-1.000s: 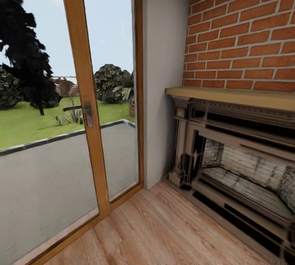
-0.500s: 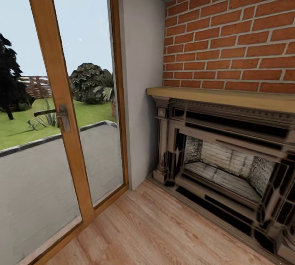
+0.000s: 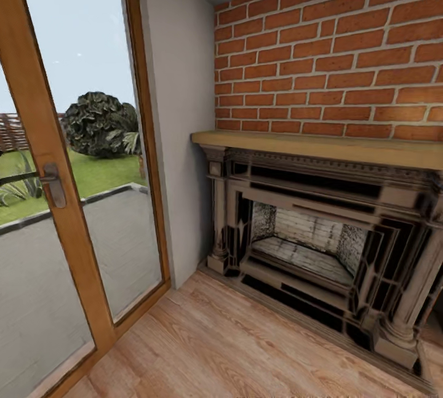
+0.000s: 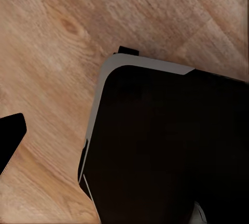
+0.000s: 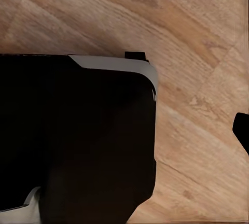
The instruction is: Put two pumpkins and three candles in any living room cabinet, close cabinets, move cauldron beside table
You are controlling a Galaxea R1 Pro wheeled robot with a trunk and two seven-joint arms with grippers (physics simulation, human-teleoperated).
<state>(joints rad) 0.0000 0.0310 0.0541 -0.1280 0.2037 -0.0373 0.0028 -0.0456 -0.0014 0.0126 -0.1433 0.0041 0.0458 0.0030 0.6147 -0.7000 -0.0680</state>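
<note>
Head view, near to far: I see wood plank floor (image 3: 234, 349), then a glazed door (image 3: 37, 158) with a metal handle (image 3: 54, 184) at left and an ornate dark fireplace (image 3: 320, 232) with a pale mantel shelf (image 3: 320, 147) at right, below a red brick wall (image 3: 332, 59). Outside lie a paved terrace (image 3: 37, 275), lawn and a shrub (image 3: 98, 124). Both wrist views look down on the robot's black base (image 4: 166, 146) over floor; I cannot tell either claw's opening or grasp. No pumpkin, candle, cabinet or cauldron is in my views.

Open wood floor (image 3: 234, 342) ahead. The stone fireplace (image 3: 320, 232) blocks the right along the brick wall (image 3: 332, 53), and the glass door (image 3: 61, 170) closes off the left.
</note>
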